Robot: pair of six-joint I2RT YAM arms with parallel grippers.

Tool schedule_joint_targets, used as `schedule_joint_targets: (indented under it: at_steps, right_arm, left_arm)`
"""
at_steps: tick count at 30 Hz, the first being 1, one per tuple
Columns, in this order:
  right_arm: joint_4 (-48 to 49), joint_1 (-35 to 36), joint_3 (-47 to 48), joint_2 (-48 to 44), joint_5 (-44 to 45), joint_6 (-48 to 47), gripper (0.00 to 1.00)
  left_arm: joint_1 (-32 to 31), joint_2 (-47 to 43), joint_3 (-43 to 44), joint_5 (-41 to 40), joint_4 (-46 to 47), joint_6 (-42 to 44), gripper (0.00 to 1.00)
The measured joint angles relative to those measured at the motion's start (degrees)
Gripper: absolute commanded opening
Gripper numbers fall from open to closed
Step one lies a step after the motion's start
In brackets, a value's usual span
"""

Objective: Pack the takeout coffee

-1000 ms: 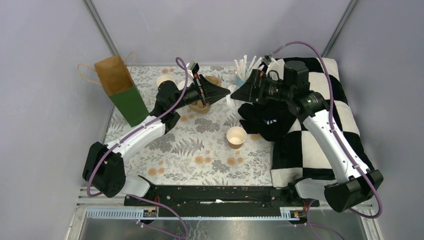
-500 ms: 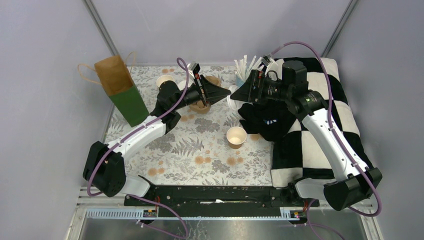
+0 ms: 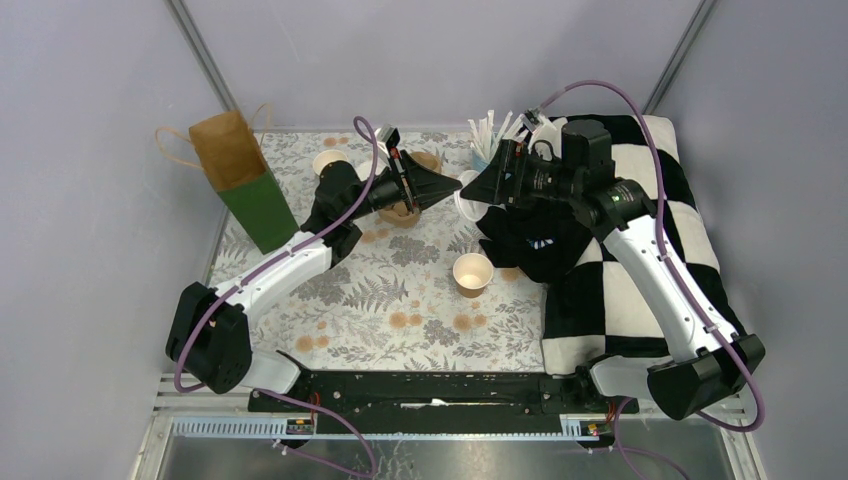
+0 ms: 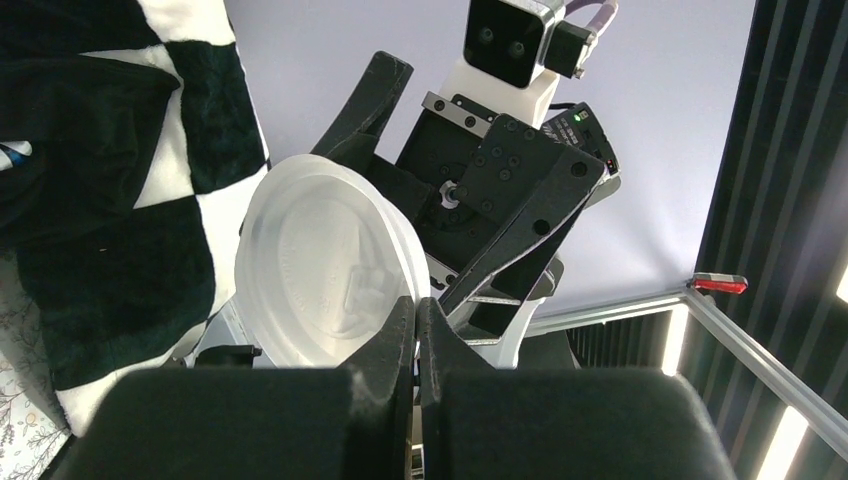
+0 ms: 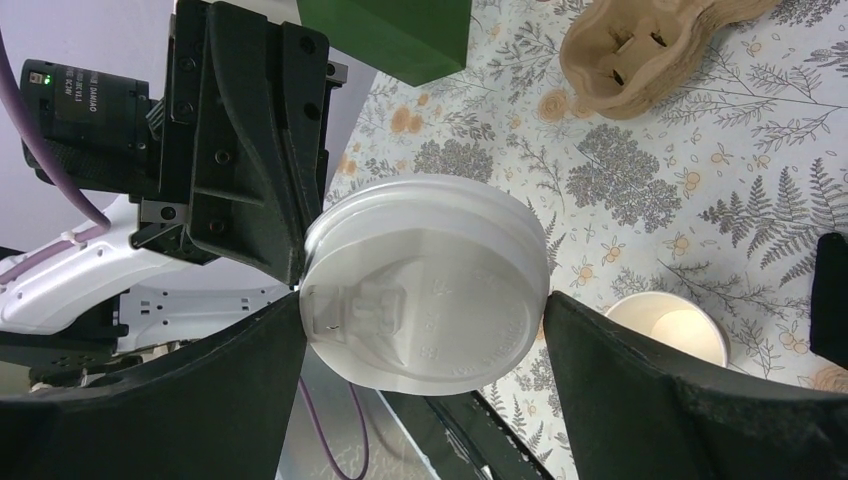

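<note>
The right end effector is now set with its fingers spread either side of the stacked round white plastic lids; whether these are gripped by it cannot be told. The lids are pinched at the rim by the closed left end effector, above the middle of the desk. One open tan paper cup is seen mid-desk.

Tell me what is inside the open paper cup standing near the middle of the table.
Only its own cream-white inside shows: the paper cup looks empty and has no lid on it. Part of its bottom is hidden by its own wall, so that bit cannot be checked.
</note>
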Motion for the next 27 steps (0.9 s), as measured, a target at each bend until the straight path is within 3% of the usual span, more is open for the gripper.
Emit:
schedule_joint_targets:
  at_steps: [9, 14, 22, 27]
  right_arm:
    - [-1.4, 0.6, 0.1, 0.1, 1.9, -0.5, 0.87]
    - [-1.9, 0.9, 0.1, 0.2, 3.4, -0.5, 0.87]
    - [-3.7, 1.0, -0.6, 0.1, 6.6, -0.3, 0.86]
    - [-6.6, 1.1, -2.4, 0.1, 8.7, -1.7, 0.85]
  left_arm:
    - [0.0, 0.0, -0.1, -0.2, -2.3, 0.4, 0.02]
    - [-0.1, 0.0, -0.9, -0.7, -2.8, 0.8, 0.22]
    - [0.2, -1.1, -2.3, -1.0, -8.7, 3.9, 0.44]
    - [2.9, -4.7, -4.4, -1.7, -18.1, 8.3, 0.54]
